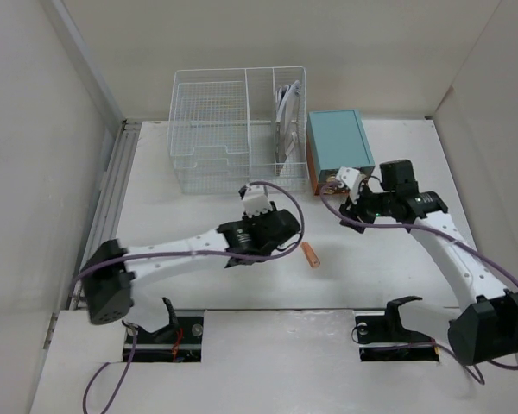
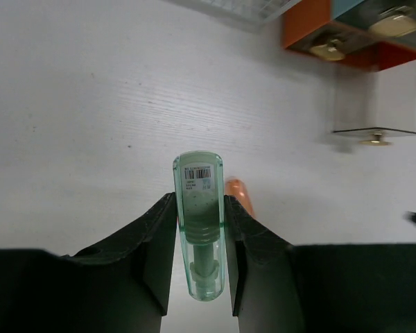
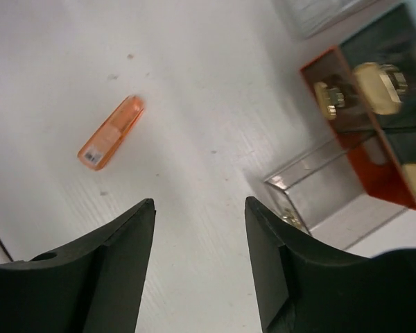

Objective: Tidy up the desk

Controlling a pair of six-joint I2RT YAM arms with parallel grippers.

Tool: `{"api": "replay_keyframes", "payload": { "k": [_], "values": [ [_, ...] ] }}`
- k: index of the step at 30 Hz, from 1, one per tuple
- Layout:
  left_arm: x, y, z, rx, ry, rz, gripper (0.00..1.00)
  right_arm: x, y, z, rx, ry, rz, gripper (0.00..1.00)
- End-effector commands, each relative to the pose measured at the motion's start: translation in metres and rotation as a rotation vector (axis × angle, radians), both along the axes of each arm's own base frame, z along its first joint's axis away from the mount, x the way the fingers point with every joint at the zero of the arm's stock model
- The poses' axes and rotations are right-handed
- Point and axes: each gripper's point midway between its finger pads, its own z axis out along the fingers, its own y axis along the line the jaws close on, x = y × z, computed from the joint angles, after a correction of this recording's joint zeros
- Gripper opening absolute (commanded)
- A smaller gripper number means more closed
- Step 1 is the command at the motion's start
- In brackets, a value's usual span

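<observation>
The left gripper [image 2: 200, 202] clamps a clear green tube [image 2: 198, 182] over the white desk [image 2: 83, 104], with an orange stick [image 2: 237, 191] just past its right finger. The right gripper [image 3: 200, 208] hangs half open, and the teal drawer box [image 1: 338, 142] lies ahead to its right.
</observation>
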Motion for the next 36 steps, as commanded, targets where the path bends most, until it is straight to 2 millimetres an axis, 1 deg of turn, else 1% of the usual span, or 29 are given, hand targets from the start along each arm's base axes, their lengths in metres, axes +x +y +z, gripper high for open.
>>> {"api": "replay_keyframes", "payload": {
  "k": [1, 2, 3, 4, 5, 7, 8, 9, 11, 12, 13, 14, 15, 17, 18, 19, 20, 21, 22, 23, 24, 25, 26, 27, 28, 32, 34, 35, 36],
  "values": [
    [-0.02, 0.034, 0.036, -0.077, -0.063, 0.032, 0.0, -0.011, 0.013, -0.018, -0.097, 0.048, 0.082, 0.6],
    [-0.024, 0.041, 0.039, -0.094, -0.062, 0.042, 0.0, -0.016, 0.018, -0.026, -0.119, 0.073, 0.091, 0.6],
    [-0.029, 0.051, 0.035, -0.085, -0.064, 0.046, 0.0, -0.016, 0.028, -0.029, -0.155, 0.055, 0.106, 0.6],
    [-0.031, 0.057, 0.036, -0.101, -0.064, 0.054, 0.0, -0.016, 0.034, -0.034, -0.169, 0.063, 0.102, 0.58],
    [-0.037, 0.065, 0.046, -0.127, -0.077, 0.053, 0.0, -0.017, 0.036, -0.046, -0.205, 0.111, 0.074, 0.58],
    [-0.042, 0.08, 0.042, -0.122, -0.08, 0.065, 0.0, -0.031, 0.054, -0.062, -0.227, 0.175, 0.109, 0.57],
    [-0.045, 0.088, 0.05, -0.146, -0.081, 0.075, 0.0, -0.031, 0.059, -0.065, -0.248, 0.195, 0.078, 0.56],
    [-0.044, 0.097, 0.049, -0.127, -0.097, 0.09, 0.0, -0.027, 0.065, -0.073, -0.276, 0.223, 0.068, 0.56],
    [-0.045, 0.108, 0.055, -0.14, -0.109, 0.115, 0.0, -0.025, 0.074, -0.082, -0.315, 0.246, 0.044, 0.54],
    [-0.05, 0.117, 0.057, -0.134, -0.111, 0.118, 0.0, -0.019, 0.081, -0.077, -0.305, 0.263, -0.003, 0.53],
    [-0.049, 0.123, 0.059, -0.135, -0.123, 0.138, 0.0, -0.018, 0.082, -0.09, -0.333, 0.317, -0.016, 0.53],
    [-0.051, 0.127, 0.06, -0.128, -0.121, 0.138, 0.0, -0.022, 0.088, -0.093, -0.33, 0.361, -0.027, 0.51],
    [-0.052, 0.135, 0.063, -0.133, -0.129, 0.151, 0.0, -0.022, 0.09, -0.095, -0.324, 0.4, -0.069, 0.51],
    [-0.053, 0.141, 0.066, -0.141, -0.136, 0.162, 0.0, -0.024, 0.104, -0.098, -0.286, 0.473, -0.077, 0.51],
    [-0.053, 0.142, 0.068, -0.153, -0.139, 0.162, 0.0, -0.026, 0.106, -0.102, -0.28, 0.5, -0.091, 0.51],
    [-0.056, 0.148, 0.07, -0.152, -0.139, 0.162, 0.0, -0.025, 0.112, -0.101, -0.262, 0.516, -0.142, 0.51],
    [-0.055, 0.15, 0.072, -0.158, -0.149, 0.168, 0.0, -0.023, 0.112, -0.104, -0.262, 0.521, -0.168, 0.51],
    [-0.056, 0.154, 0.069, -0.155, -0.144, 0.174, 0.0, -0.021, 0.115, -0.107, -0.25, 0.526, -0.185, 0.51],
    [-0.058, 0.157, 0.072, -0.168, -0.147, 0.174, 0.0, -0.02, 0.112, -0.111, -0.255, 0.525, -0.22, 0.51],
    [-0.058, 0.158, 0.074, -0.179, -0.15, 0.175, 0.0, -0.023, 0.11, -0.114, -0.259, 0.543, -0.251, 0.51],
    [-0.059, 0.16, 0.071, -0.177, -0.15, 0.175, 0.0, -0.019, 0.111, -0.114, -0.253, 0.533, -0.266, 0.5],
    [-0.059, 0.162, 0.069, -0.177, -0.15, 0.175, 0.0, -0.022, 0.108, -0.117, -0.261, 0.54, -0.267, 0.5],
    [-0.06, 0.163, 0.072, -0.192, -0.154, 0.175, 0.0, -0.025, 0.107, -0.12, -0.266, 0.552, -0.275, 0.5],
    [-0.06, 0.163, 0.072, -0.192, -0.154, 0.175, 0.0, -0.023, 0.108, -0.116, -0.251, 0.539, -0.274, 0.5],
    [-0.061, 0.165, 0.07, -0.192, -0.154, 0.175, 0.0, -0.027, 0.106, -0.12, -0.255, 0.557, -0.29, 0.5],
    [-0.061, 0.165, 0.069, -0.184, -0.155, 0.17, 0.0, -0.024, 0.098, -0.123, -0.281, 0.542, -0.34, 0.5],
    [-0.061, 0.165, 0.069, -0.184, -0.155, 0.17, 0.0, -0.028, 0.094, -0.129, -0.293, 0.557, -0.373, 0.5],
    [-0.061, 0.165, 0.069, -0.184, -0.155, 0.17, 0.0, -0.031, 0.097, -0.132, -0.301, 0.567, -0.371, 0.49],
    [-0.06, 0.164, 0.071, -0.193, -0.158, 0.171, 0.0, -0.034, 0.095, -0.134, -0.308, 0.573, -0.372, 0.48]
  ]
}}
